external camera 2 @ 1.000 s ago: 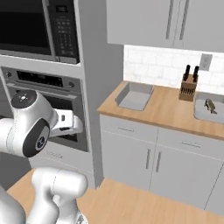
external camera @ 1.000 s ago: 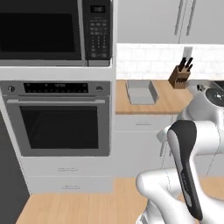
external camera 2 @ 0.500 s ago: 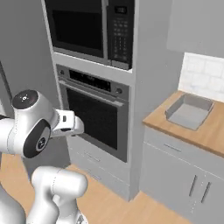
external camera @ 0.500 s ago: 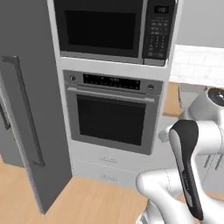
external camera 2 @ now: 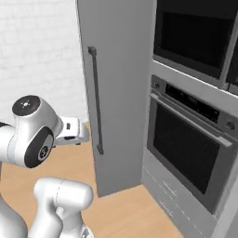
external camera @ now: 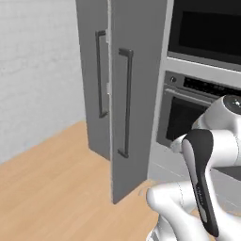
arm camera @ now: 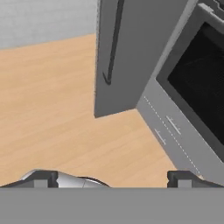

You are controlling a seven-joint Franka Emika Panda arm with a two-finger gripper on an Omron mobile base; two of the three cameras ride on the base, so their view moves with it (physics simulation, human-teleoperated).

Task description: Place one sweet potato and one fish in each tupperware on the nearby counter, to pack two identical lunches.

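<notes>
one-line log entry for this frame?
phase: in transit, facing fridge | fridge doors: at least one open | wall oven: right of fridge | gripper: open, nothing between fingers | task items: not visible

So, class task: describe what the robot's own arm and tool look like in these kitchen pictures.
The arm is glossy white with rounded, bulbous links, a long dark grey strip down one link and a dark round joint cap ringed in black. The tool has two small dark, blocky finger tips. No cables show.
</notes>
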